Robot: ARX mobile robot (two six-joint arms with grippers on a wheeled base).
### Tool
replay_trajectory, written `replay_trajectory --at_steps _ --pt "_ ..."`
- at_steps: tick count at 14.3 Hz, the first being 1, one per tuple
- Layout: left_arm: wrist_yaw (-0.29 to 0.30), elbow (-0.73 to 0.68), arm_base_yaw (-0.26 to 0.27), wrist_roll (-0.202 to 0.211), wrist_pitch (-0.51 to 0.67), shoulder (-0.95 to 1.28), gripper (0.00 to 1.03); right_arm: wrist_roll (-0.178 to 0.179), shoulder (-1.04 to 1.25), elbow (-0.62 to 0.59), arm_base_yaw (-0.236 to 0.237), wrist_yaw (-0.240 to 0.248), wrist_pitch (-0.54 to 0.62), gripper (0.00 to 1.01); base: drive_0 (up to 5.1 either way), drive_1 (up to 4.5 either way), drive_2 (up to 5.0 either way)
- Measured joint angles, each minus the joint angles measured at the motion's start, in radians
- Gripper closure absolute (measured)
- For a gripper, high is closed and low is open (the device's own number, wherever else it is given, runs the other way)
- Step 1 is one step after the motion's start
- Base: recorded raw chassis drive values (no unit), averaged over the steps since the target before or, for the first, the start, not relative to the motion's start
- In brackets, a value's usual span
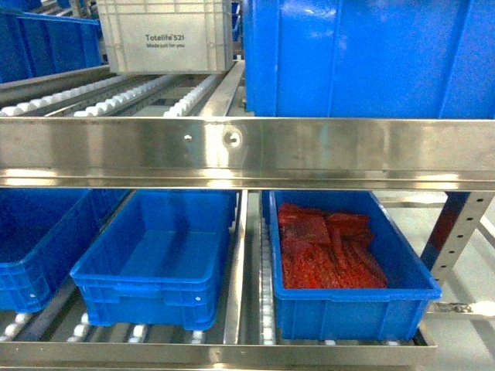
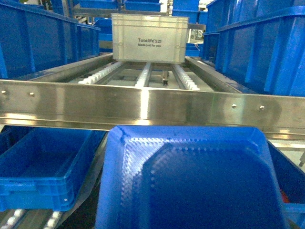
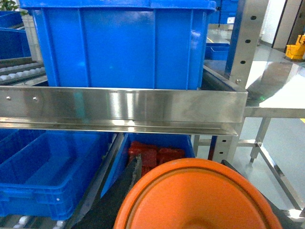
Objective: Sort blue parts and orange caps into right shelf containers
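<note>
I see in the head view a steel roller-rack shelf with a wide shiny metal rail (image 1: 247,151) across the middle; no gripper shows in this view. On the lower level, right lane, stands a blue plastic crate (image 1: 352,297) holding a pile of red-orange flat pieces (image 1: 329,247); I cannot tell if these are the caps, they look more like packets. Just left of it, separated by a metal divider, is an open blue plastic crate w/ bare floor (image 1: 155,267), and further left another blue crate (image 1: 35,239) cut by the frame edge. On the upper level a pale grey tote w/ printed text (image 1: 166,35) sits on white rollers at left, and a large tall blue bin (image 1: 363,54) at right. In the left wrist view a blue textured plastic part w/ cut corners (image 2: 190,181) fills the bottom of the picture, very near the camera, below the rail; the left gripper itself is hidden, so I cannot tell how far its jaws are apart or if they grip the part. In the right wrist view a big round orange plastic piece (image 3: 198,195) fills the bottom, in front of the crate w/ red-orange pieces; the right gripper's dark fingers show on both sides of it, held apart by it.
</note>
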Motion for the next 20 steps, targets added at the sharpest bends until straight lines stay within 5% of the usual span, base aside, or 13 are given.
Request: replay_trajectory --at_steps 20 --pt "0.000 0.000 0.000 0.000 -0.001 0.000 0.62 0.000 0.000 0.000 0.000 0.000 -0.001 0.59 -4.9 2.51 2.5"
